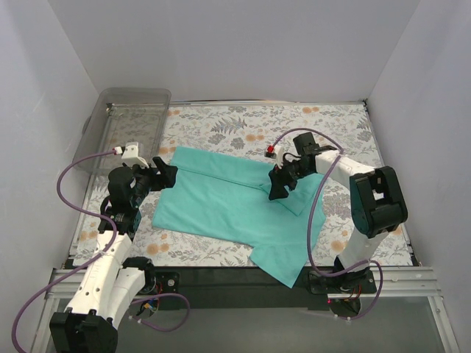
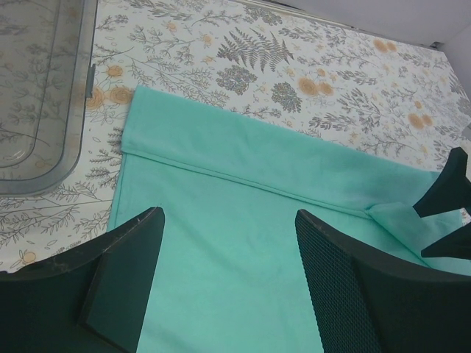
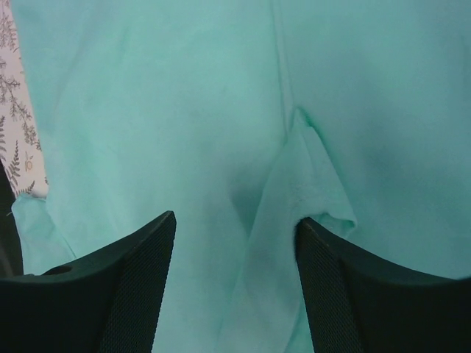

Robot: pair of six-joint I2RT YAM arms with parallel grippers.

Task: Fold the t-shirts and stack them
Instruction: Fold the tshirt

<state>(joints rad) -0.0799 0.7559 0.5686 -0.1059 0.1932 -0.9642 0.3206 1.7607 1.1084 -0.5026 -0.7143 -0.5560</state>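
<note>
teal t-shirt (image 1: 221,202) lying mid-surface (image 1: 221,129), far edge folded over | I'm hovering the left gripper (image 1: 165,176) at its left edge, jaws spread, likely readying a grab | I'm holding the right gripper (image 1: 279,189) low over the sleeve crease, jaws spread, pinching nothing

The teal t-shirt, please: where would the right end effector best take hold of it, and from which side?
Probably the raised pucker in the t-shirt, pinched from straight above. It stands proud with a free edge nearby, and the open right end effector hangs just over it.
</note>
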